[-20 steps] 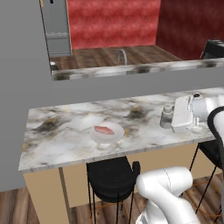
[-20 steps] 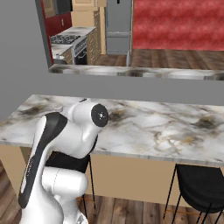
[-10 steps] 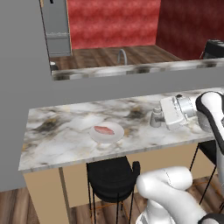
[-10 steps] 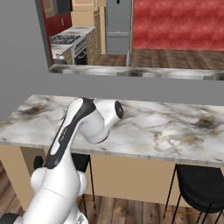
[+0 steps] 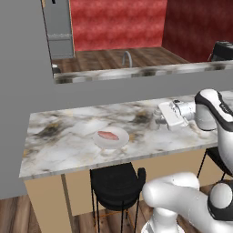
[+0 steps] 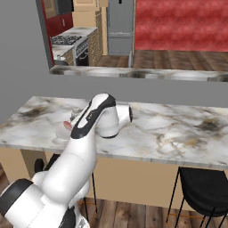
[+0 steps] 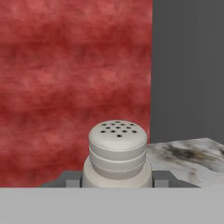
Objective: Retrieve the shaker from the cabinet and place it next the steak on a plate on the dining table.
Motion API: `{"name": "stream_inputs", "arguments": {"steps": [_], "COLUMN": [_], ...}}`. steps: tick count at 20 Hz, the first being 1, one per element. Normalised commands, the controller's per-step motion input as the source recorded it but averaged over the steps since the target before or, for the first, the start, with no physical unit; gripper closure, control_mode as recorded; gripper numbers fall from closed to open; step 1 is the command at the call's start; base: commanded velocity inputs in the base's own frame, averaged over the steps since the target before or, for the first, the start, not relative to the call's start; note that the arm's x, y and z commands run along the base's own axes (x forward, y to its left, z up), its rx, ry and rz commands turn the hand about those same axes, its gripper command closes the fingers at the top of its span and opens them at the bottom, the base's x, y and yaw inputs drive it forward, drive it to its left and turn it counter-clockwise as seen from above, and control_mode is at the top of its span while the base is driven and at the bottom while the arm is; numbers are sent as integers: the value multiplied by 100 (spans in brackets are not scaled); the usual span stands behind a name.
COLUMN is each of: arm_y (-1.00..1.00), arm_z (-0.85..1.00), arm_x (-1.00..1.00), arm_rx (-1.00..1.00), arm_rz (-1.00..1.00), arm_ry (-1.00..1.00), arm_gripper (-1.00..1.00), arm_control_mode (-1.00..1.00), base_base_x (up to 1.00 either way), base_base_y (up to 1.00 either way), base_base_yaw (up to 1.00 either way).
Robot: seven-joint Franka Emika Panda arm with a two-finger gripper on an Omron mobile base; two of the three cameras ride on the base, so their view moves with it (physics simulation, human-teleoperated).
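The gripper [image 5: 158, 119] is clamping the shaker [image 5: 158, 121], carrying it above the dining table [image 5: 68, 145] leftward toward the plate. In the left base view the white hand is reaching leftward from the arm's elbow at the right edge, and the shaker is showing as a small grey form at the hand's left end, just over the veined surface; whether it is touching the top cannot be told. In the hand view the shaker [image 7: 117, 153] is sitting between the fingers, its pale perforated cap facing the camera, with one dark fingertip [image 7: 70, 178] showing low at each side of its body.

The plate [image 5: 111, 137] is resting on the table well to the left of the gripper, nearer the front edge, and the steak [image 5: 108, 135] is lying flat on it, about centred. The shaker is well apart from the plate.

In the right base view the arm's white body is standing in front of the plate, and a small part of the steak [image 6: 67, 124] is showing red just left of the arm.

A black stool [image 5: 116, 182] is standing under the near edge of the table below the plate. Beyond the table a grey marble ledge [image 5: 136, 72] with a curved faucet [image 5: 126, 58] is running across the far side.
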Motion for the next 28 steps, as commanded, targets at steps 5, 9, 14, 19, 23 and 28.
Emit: {"name": "stream_inputs", "arguments": {"steps": [5, 9, 14, 19, 23, 28], "arm_y": [0, 0, 0, 0, 0, 0], "arm_z": [-6, -7, -18, -25, -23, -10], "arm_x": [27, 10, 2, 0, 0, 0], "arm_rx": [0, 0, -1, -4, -4, -6], "arm_rz": [0, -1, 0, 0, 0, -5], "arm_ry": [1, 0, -1, -5, -3, -1], "arm_gripper": [100, 100, 100, 100, 100, 100], "arm_control_mode": [-100, -100, -100, -100, -100, -100], "base_base_x": [0, 0, 0, 0, 0, 0], "base_base_y": [0, 0, 0, 0, 0, 0], "base_base_yaw": [0, 0, 0, 0, 0, 0]}}
